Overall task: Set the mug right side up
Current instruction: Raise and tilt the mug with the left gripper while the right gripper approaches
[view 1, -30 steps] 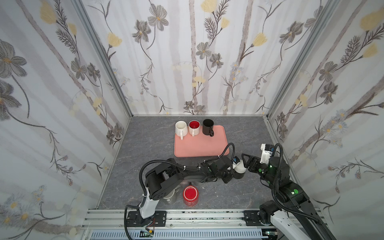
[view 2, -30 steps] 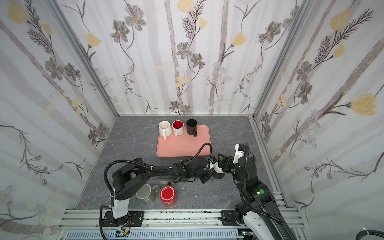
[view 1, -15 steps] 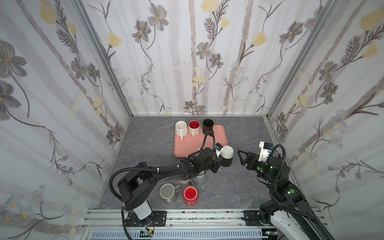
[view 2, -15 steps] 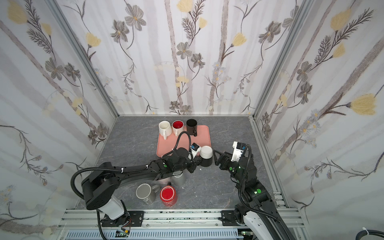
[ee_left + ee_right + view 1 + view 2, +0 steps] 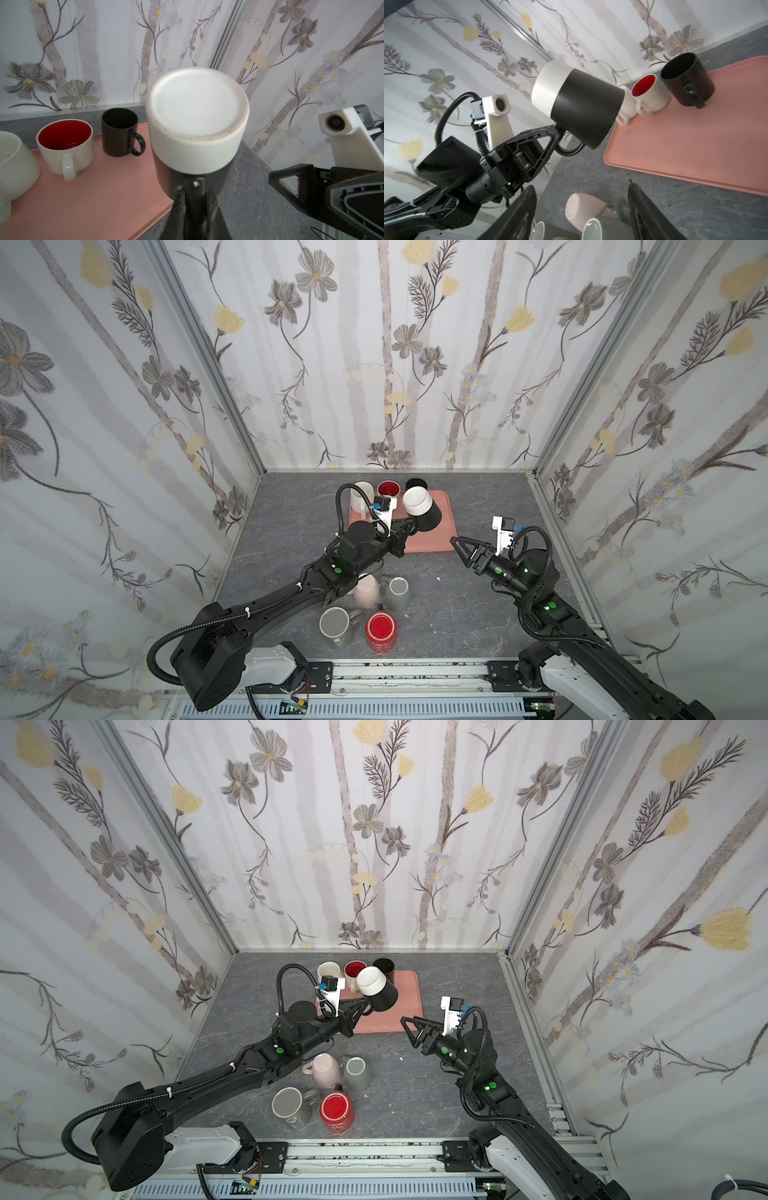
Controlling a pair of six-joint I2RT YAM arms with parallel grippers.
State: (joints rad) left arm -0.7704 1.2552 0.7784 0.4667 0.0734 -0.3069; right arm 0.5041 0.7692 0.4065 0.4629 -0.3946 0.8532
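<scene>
A black mug (image 5: 422,508) (image 5: 376,988) with a white base hangs tilted over the pink tray (image 5: 432,541) (image 5: 388,1023), its base up and its mouth facing down. My left gripper (image 5: 412,526) (image 5: 367,1006) is shut on the handle of the mug (image 5: 197,124), its fingers (image 5: 179,199) pinching it from both sides. In the right wrist view the mug (image 5: 577,104) slants above the tray's (image 5: 685,145) near corner. My right gripper (image 5: 457,545) (image 5: 406,1024) (image 5: 581,185) stands open to the right of the tray, apart from the mug, holding nothing.
Three upright mugs stand at the tray's back: white (image 5: 360,493), red-lined (image 5: 389,488), black (image 5: 415,483). In front stand a pink mug (image 5: 366,591) upside down, two grey mugs (image 5: 397,593) (image 5: 336,624) and a red mug (image 5: 381,630), under my left arm.
The mug was between both grippers low near the tray's right front corner. My left gripper has carried it up and back over the tray. My right gripper has let go and drawn away.
</scene>
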